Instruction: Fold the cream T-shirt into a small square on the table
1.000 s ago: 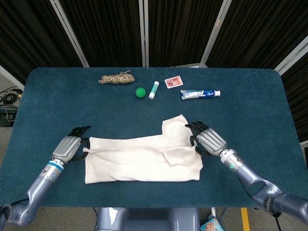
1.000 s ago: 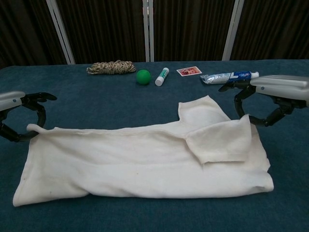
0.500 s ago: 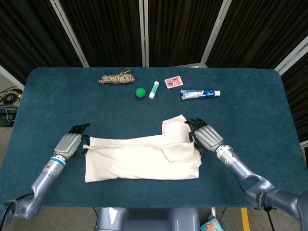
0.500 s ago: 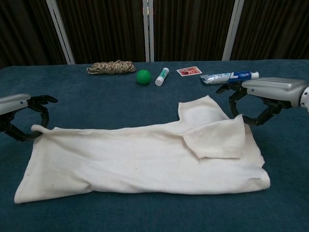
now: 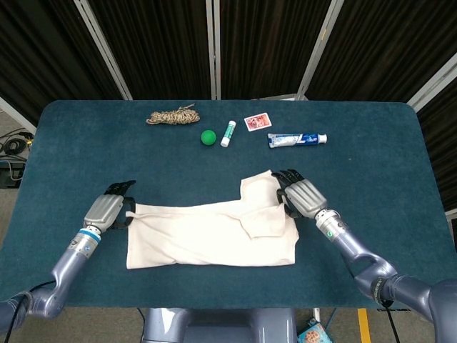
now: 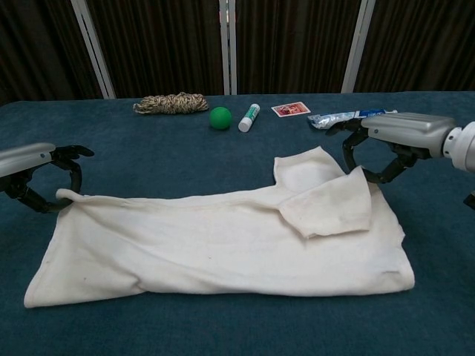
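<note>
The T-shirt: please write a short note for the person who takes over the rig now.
Left hand pinches the far left corner of the T-shirt. Right hand pinches the edge of the folded-in sleeve at the right end.
The shirt lies on the table as a long band, apparently folded once lengthwise.
Left to do: fold the band crosswise into a small square.

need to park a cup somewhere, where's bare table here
Bare patches: the left stretch beyond the left hand, the right side past the right hand, and the band between the T-shirt and the far items. Crowded: the rope to toothpaste row.
</note>
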